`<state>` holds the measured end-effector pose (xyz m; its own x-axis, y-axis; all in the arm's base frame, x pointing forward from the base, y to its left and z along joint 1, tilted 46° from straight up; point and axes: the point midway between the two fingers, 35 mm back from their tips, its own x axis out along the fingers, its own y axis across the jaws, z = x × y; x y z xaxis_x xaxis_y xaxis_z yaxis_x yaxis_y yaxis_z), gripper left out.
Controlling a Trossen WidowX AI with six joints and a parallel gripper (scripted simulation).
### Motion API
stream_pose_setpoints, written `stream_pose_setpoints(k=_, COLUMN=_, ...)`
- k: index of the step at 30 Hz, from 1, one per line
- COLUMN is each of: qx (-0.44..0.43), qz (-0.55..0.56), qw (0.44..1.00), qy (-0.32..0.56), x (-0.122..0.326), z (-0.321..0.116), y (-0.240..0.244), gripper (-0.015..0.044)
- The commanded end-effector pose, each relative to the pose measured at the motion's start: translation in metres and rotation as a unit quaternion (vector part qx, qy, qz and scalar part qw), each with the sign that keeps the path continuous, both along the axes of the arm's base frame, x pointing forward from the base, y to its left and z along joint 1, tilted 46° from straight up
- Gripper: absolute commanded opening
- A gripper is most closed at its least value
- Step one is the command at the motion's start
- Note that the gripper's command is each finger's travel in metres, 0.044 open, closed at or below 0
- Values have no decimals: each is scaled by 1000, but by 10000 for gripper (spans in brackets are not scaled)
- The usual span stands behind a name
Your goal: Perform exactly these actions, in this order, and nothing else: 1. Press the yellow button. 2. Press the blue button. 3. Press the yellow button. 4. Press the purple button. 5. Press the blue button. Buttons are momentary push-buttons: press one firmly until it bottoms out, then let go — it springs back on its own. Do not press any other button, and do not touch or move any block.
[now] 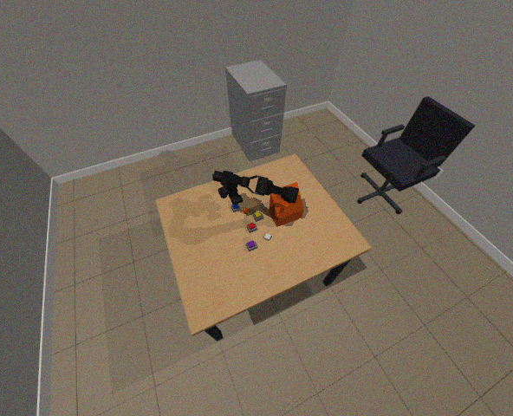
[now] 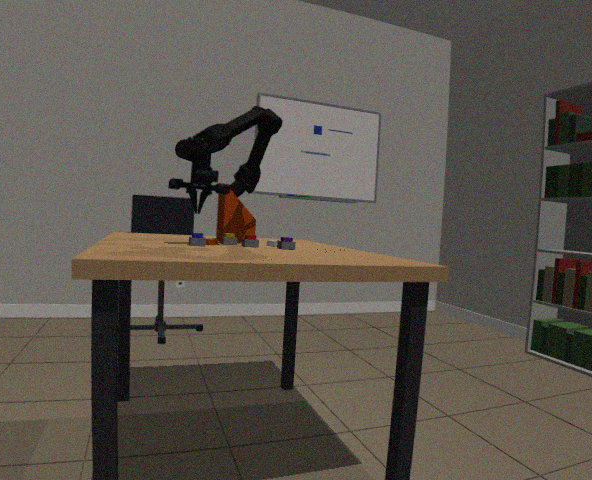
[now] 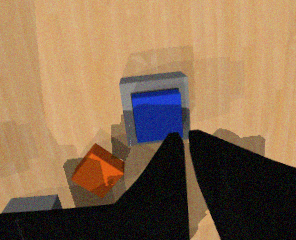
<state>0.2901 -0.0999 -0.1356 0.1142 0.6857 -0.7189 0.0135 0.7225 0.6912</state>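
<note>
— So, where is the blue button (image 3: pixel 159 115) relative to the gripper (image 3: pixel 187 138)?
— Straight below its tips in the exterior view, a clear gap between them.
— And the fingers?
— Pinched together, holding nothing.
— Anything close by?
— An orange block (image 3: pixel 98 170) just right of the tips; the yellow button (image 1: pixel 257 215) lies beyond it.

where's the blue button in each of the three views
Top: blue button at the far left of the button cluster, just below the hand.
Exterior: blue button leftmost in the row on the table, under the closed hand, which hangs above it.
Wrist: blue button at centre, just beyond the fingertips.
Shared landmark: the small orange block right beside it.
</note>
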Motion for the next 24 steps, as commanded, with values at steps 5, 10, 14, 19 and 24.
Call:
stream_pose_setpoints(k=5, qx=15, qz=6, qw=1000, qy=16, x=-6, z=-22, y=30, gripper=20)
stream_pose_setpoints(k=10, qx=15, qz=6, qw=1000, qy=16, x=-6, z=-27, y=35, gripper=20)
stream_pose_setpoints(k=14, qx=16, qz=6, qw=1000, qy=16, x=-5, z=-32, y=40, gripper=20)
stream_pose_setpoints(k=19, qx=16, qz=6, qw=1000, qy=16, x=-4, z=-38, y=46, gripper=20)
stream_pose_setpoints(k=24, qx=16, qz=6, qw=1000, qy=16, x=-4, z=-43, y=52, gripper=20)
